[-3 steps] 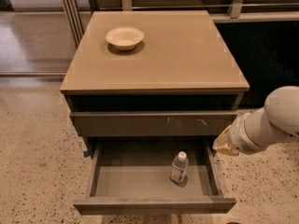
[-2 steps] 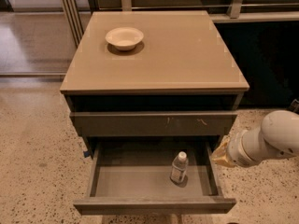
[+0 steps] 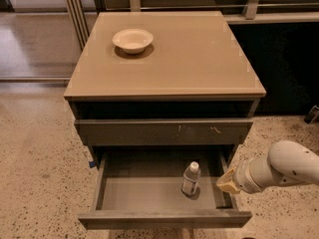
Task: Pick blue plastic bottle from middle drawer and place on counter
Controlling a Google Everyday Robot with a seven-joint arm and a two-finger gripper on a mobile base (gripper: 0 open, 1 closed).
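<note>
The blue plastic bottle (image 3: 191, 178) stands upright on the grey floor of the open middle drawer (image 3: 144, 189), towards its right side. It is clear, with a white cap and a pale label. My gripper (image 3: 227, 181) is at the end of the white arm (image 3: 286, 169), which comes in from the right. It sits over the drawer's right wall, a little to the right of the bottle and apart from it. The tan counter (image 3: 179, 59) tops the cabinet above.
A white bowl (image 3: 132, 40) sits on the counter's back left. The closed drawer front (image 3: 164, 131) with pale scratches is just above the open drawer. Speckled floor (image 3: 35, 173) surrounds the cabinet. A dark cabinet (image 3: 289, 59) stands at the right.
My arm has moved down and slightly left, bringing the gripper from beside the upper drawer front to the open drawer's right wall. The bottle has not moved.
</note>
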